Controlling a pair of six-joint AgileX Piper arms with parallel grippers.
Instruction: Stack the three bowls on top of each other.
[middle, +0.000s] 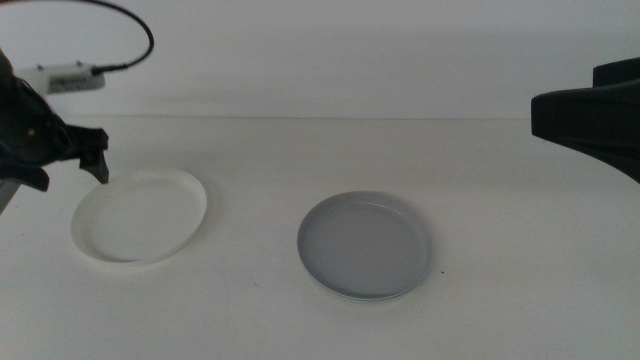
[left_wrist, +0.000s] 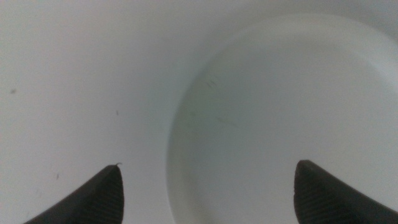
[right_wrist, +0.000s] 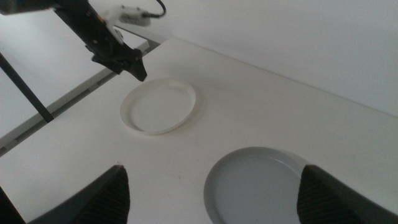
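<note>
Left hand (middle: 98, 160) hovers at the 10 o'clock edge of the white bowl (middle: 140, 216), its dark jaws spread wide with nothing between them; in the left wrist view the 2 jaw tips straddle that bowl's near rim, 1 over bare tabletop (left_wrist: 74, 81) and 1 over the bowl's inside (left_wrist: 280, 112). White bowl sits at 9 o'clock on the tabletop (middle: 500, 200) in the middle view. Grey bowl (middle: 365, 245) lies near the centre, at 3 o'clock from the white bowl and well apart from it; a pale rim shows just under its 6 o'clock edge, though whether that is another bowl beneath cannot be told. Right hand (right_wrist: 211, 186) waits off at 3 o'clock, raised above the grey bowl (right_wrist: 261, 186), jaws wide and empty.
</note>
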